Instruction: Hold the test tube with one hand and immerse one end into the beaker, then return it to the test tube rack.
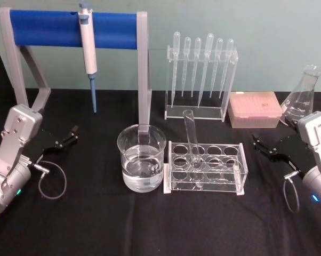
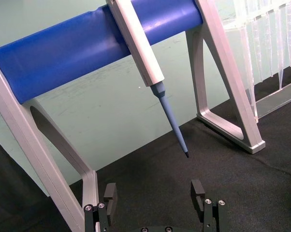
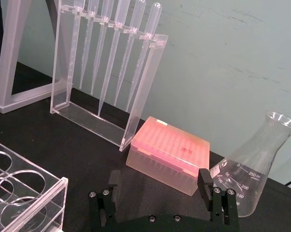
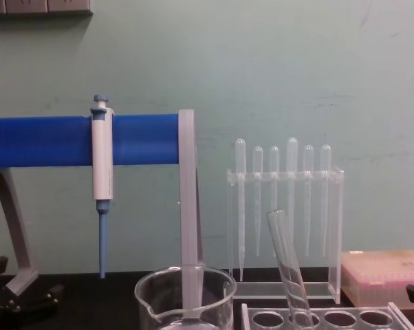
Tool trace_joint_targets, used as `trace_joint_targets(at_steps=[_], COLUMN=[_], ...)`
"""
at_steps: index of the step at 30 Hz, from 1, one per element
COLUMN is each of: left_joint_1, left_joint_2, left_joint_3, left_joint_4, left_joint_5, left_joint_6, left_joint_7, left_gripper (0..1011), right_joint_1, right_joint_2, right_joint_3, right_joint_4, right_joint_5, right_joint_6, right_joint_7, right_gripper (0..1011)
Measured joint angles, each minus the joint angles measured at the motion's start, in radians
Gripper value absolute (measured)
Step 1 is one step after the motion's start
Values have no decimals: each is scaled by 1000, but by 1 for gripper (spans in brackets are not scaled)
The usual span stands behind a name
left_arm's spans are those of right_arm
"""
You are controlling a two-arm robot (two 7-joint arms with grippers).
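Observation:
The test tube point(image 1: 191, 140) leans in a clear acrylic rack point(image 1: 240, 170) at the table's middle, open rim up; the chest view shows the test tube point(image 4: 287, 268) tilted the same way. Just left of the rack stands the beaker point(image 1: 142, 158), partly filled with clear liquid, its rim also low in the chest view as the beaker point(image 4: 185, 292). My left gripper point(image 1: 67, 137) rests open at the far left, well away from both. At the far right my right gripper point(image 1: 258, 144) is open too, just right of the rack. Each wrist view shows empty spread fingers: left gripper point(image 2: 154, 193), right gripper point(image 3: 159, 181).
A blue-barred stand point(image 1: 72, 29) holding a white pipettor point(image 1: 88, 50) rises behind the beaker. Behind the rack are a pipette holder point(image 1: 200, 74), a pink tip box point(image 1: 255, 109) and an Erlenmeyer flask point(image 1: 302, 96). Black cloth covers the table.

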Motion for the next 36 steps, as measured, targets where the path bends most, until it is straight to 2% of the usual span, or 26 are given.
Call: trace_joint_targets(at_steps=[16, 21, 24, 25, 26, 28, 30, 32, 33, 36], left_joint_1=[0, 0, 0, 0, 0, 0, 0, 0, 0, 0], left_joint_2=[0, 0, 0, 0, 0, 0, 0, 0, 0, 0], left_joint_3=[0, 0, 0, 0, 0, 0, 0, 0, 0, 0], left_joint_4=[0, 0, 0, 0, 0, 0, 0, 0, 0, 0], left_joint_5=[0, 0, 0, 0, 0, 0, 0, 0, 0, 0], left_joint_6=[0, 0, 0, 0, 0, 0, 0, 0, 0, 0], left_joint_7=[0, 0, 0, 0, 0, 0, 0, 0, 0, 0], left_gripper=[1000, 1000, 1000, 1000, 1000, 1000, 1000, 1000, 1000, 1000], right_joint_1=[0, -59, -131, -131, -160, -183, -204, -207, -202, -175], right_joint_2=[0, 26, 67, 67, 86, 103, 124, 134, 140, 140], right_joint_3=[0, 38, 81, 81, 100, 117, 134, 137, 135, 119], right_joint_4=[0, -69, -171, -171, -216, -258, -309, -330, -344, -356], right_joint_5=[0, 1, 28, 28, 49, 76, 122, 156, 189, 239], right_joint_6=[0, 1, 18, 18, 25, 34, 51, 61, 74, 107], right_joint_7=[0, -16, -18, -18, -9, 12, 63, 110, 160, 254], right_gripper=[1003, 1003, 1003, 1003, 1003, 1003, 1003, 1003, 1003, 1003])
